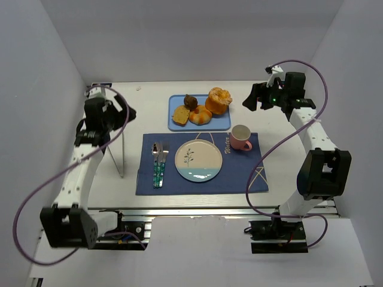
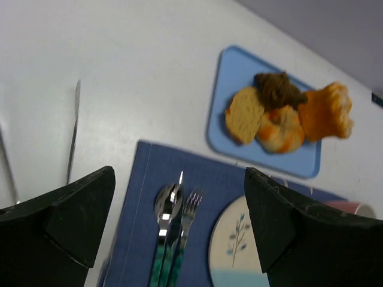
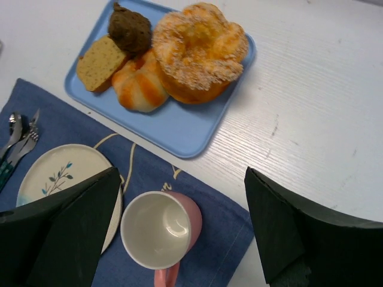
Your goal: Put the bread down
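Observation:
The bread (image 1: pixel 200 118), a small glossy golden roll, lies on the blue tray (image 1: pixel 222 124) at the back of the table, between a tan slice and a big orange bun. It also shows in the left wrist view (image 2: pixel 280 129) and the right wrist view (image 3: pixel 139 85). The round plate (image 1: pixel 198 160) sits bare on the blue placemat (image 1: pixel 239 173). My left gripper (image 1: pixel 127 113) hangs open and empty, high over the table's left side, left of the tray. My right gripper (image 1: pixel 250 99) is open and empty, in the air right of the tray, above the pink cup (image 1: pixel 240 137).
On the tray are also a tan slice (image 1: pixel 181 115), a dark brown muffin (image 1: pixel 191 101) and a large orange fluted bun (image 1: pixel 218 100). A spoon and fork (image 1: pixel 159 161) lie left of the plate. A pair of thin metal tongs (image 1: pixel 117 154) is at the left. White walls enclose the table.

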Available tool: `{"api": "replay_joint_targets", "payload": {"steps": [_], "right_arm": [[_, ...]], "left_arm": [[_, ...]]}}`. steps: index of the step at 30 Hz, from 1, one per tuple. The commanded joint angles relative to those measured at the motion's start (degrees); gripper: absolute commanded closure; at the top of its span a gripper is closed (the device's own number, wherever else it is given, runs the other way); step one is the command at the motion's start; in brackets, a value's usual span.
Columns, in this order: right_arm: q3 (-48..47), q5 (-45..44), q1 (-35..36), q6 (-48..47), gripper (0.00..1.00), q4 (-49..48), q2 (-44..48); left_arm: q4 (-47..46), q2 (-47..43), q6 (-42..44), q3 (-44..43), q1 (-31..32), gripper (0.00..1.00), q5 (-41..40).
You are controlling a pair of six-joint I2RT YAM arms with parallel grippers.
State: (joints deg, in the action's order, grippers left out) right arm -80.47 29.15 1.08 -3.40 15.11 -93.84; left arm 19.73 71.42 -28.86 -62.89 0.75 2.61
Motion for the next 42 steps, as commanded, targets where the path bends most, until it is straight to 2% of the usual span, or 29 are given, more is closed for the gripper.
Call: {"api": "replay_joint_targets", "payload": {"steps": [1,2,3,4,5,6,7,8,9,10,11,12,13,14,16,22,33,42], "right_arm": [[-0.05,9.31,-0.47,-4.73,0.11,-4.29,3.40],[1.35,21.18,-2.38,-7.04,0.11,-4.83,4.01],[1.54,27.39,-2.75,-9.24,0.11,-4.92,4.19],[1.63,31.46,-2.75,-10.91,0.21,-4.66,4.19],[0.85,34.54,-1.45,-11.19,0.44,-4.48,3.93],[-0.29,33.70,0.13,-11.89,0.94,-2.91,3.50],[-1.52,32.83,3.54,-14.07,1.00,-0.20,2.80],[-2.67,30.73,5.06,-18.53,1.00,5.31,2.53],[-3.20,29.49,6.64,-19.18,1.00,6.06,2.61],[-2.77,28.69,7.87,-19.19,0.94,6.07,2.87],[-2.16,27.47,9.97,-18.93,0.70,5.72,3.66],[-0.58,27.02,10.95,-17.19,0.30,4.85,4.10],[0.39,26.58,12.35,-16.12,0.19,3.79,4.63],[1.27,26.32,12.97,-15.42,0.11,3.09,5.50],[3.81,25.88,14.03,-13.31,0.11,0.80,6.56],[6.20,24.99,14.21,-9.62,0.11,-1.66,6.83],[4.62,24.20,13.86,-9.43,0.11,-0.96,5.51],[4.53,24.12,12.72,-8.91,0.11,-0.17,5.34]], "left_arm": [[11.72,-8.82,2.23,5.40,0.30,0.04,-5.57],[13.13,-10.41,2.84,6.28,0.21,0.08,-6.56],[15.93,-12.77,3.37,7.77,0.13,0.27,-7.52],[17.26,-13.66,3.37,8.31,0.04,0.44,-8.66],[18.32,-14.37,3.46,8.84,-0.22,0.63,-10.16],[20.07,-14.99,3.72,9.62,-0.23,0.78,-10.78],[20.96,-15.43,3.99,9.98,-0.31,0.97,-11.31],[21.58,-15.43,4.16,10.16,-0.40,0.98,-12.10],[22.71,-15.26,4.69,10.59,-0.49,0.98,-12.45],[23.42,-14.39,5.13,10.60,-0.58,0.89,-12.80],[24.04,-13.59,5.83,10.60,-0.67,0.77,-12.98],[25.52,-12.54,6.97,10.51,-0.67,0.59,-13.85],[26.49,-11.40,7.06,9.47,-0.67,0.42,-14.21],[26.50,-9.04,8.20,9.02,-0.67,0.25,-14.21],[27.29,-5.44,9.87,7.71,-0.67,0.16,-14.74],[27.65,4.60,16.02,6.99,-0.67,0.13,-15.88],[14.31,16.20,18.93,9.80,-4.00,0.16,-10.70],[7.79,22.18,18.93,10.86,-6.03,0.26,-7.88]]}}
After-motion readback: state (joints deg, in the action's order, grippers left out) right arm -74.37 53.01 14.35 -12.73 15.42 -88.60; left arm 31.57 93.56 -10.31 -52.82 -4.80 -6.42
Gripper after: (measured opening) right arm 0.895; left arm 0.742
